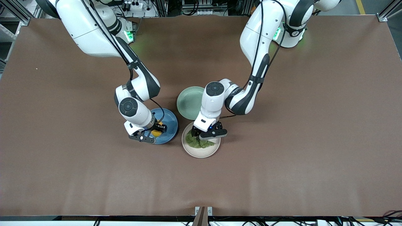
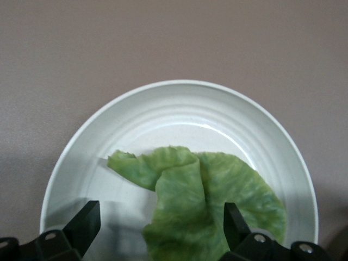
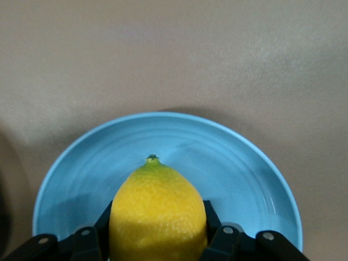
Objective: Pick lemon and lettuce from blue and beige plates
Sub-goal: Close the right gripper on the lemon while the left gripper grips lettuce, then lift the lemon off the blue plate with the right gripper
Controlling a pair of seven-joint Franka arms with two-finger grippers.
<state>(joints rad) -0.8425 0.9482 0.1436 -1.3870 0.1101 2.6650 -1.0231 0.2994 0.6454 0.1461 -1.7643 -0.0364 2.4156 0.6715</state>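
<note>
- Front view: near the desk's middle, the right hand (image 1: 154, 131) was down on the blue plate (image 1: 171, 125), clamped on the lemon (image 1: 156, 132). The left hand (image 1: 201, 135) sat low over the beige plate (image 1: 201, 153) and its lettuce (image 1: 201, 143). A mint-green plate (image 1: 188, 102) lay beside them, farther from the camera.
- Left wrist view: the fingers (image 2: 82, 224) stood wide, straddling the leaf's folded ridge. The lettuce looked light, limp and easily torn, so that thick fold seemed the best hold.
- Right wrist view: the fingers (image 3: 89, 239) gripped the lemon's broad middle. It looked firm, rounded, perhaps slippery.
</note>
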